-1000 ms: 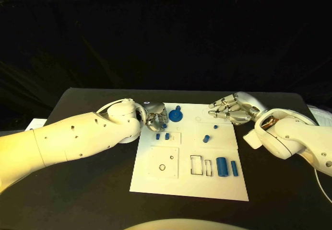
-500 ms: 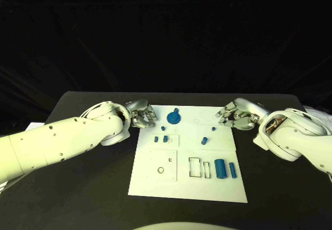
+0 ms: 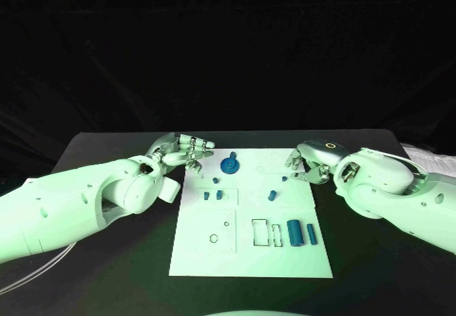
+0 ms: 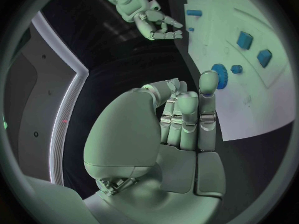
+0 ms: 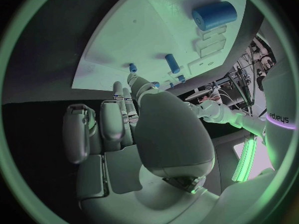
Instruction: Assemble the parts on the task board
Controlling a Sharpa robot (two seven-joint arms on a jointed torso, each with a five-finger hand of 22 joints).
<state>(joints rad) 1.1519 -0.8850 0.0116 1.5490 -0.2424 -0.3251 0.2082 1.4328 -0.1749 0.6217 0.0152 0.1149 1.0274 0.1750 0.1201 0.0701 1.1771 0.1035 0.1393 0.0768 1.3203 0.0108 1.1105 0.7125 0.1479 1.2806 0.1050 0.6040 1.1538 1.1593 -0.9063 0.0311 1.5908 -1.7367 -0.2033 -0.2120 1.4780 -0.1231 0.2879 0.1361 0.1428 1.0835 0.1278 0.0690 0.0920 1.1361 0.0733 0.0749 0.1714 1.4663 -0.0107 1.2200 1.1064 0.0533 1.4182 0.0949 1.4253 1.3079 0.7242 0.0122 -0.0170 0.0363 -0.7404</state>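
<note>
Two empty robot hands flanking task board (image 3: 249,260), blue parts (image 3: 296,233) on it

Only readable text: "sharpa", printed upside down on the white arm (image 5: 278,115) at the edge of the right wrist view. A small ring-shaped mark sits on the back of the right hand (image 3: 313,158) in the head view, a symbol rather than lettering. The task board (image 3: 249,257) carries outlined shapes, no letters or numbers legible on it.
</note>
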